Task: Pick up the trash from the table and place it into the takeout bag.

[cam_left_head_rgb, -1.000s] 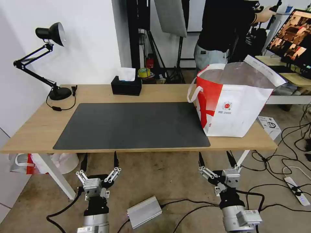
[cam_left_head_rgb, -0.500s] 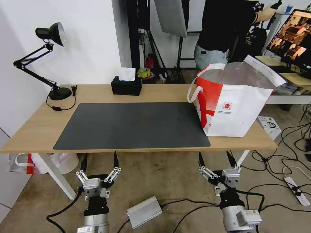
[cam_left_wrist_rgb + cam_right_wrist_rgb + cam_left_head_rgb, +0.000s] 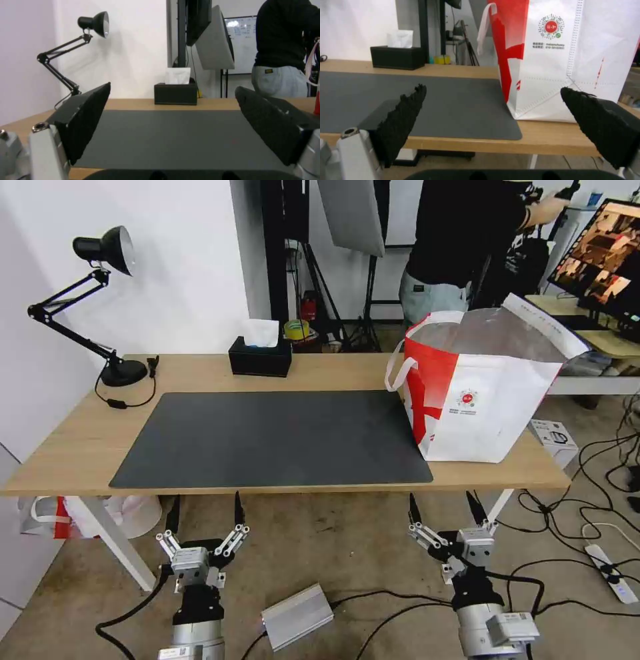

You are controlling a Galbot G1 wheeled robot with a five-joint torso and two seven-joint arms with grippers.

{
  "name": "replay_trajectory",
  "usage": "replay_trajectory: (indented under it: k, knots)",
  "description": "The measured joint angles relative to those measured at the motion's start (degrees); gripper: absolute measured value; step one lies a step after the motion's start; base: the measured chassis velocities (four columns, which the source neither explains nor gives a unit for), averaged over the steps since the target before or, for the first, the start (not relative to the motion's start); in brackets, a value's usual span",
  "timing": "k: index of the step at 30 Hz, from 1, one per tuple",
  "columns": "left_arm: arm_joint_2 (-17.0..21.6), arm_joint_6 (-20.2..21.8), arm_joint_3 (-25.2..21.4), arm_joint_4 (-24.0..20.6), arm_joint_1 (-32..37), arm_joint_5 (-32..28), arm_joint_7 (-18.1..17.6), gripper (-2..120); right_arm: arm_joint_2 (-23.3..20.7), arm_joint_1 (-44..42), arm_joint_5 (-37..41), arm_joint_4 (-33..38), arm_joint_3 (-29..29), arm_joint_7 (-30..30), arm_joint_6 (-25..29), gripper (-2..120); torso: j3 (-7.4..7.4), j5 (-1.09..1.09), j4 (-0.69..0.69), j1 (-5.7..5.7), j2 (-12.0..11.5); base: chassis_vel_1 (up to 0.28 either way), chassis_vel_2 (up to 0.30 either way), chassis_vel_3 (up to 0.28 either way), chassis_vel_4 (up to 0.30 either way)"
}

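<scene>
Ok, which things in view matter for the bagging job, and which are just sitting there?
Job:
- takeout bag, standing upright on the right end of the table, partly on the mat
- left claw and right claw, both open, below the table's near edge

Just there:
- dark mat
- tissue box
- desk lamp
- silver box on the floor

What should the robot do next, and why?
Probably nothing more than stay parked: the mat holds no trash, the takeout bag stands at the table's right end, and the left gripper and right gripper hang open below the front edge.
</scene>
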Motion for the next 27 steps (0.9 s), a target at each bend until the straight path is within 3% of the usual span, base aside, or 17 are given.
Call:
replay_trajectory:
  k: [27]
  knots:
    - [0.0, 0.0, 0.0, 0.0, 0.0, 0.0, 0.0, 100, 0.0, 0.0, 0.0, 0.0, 0.0, 0.0, 0.0, 100, 0.0, 0.0, 0.0, 0.0, 0.0, 0.0, 0.0, 0.0, 0.0]
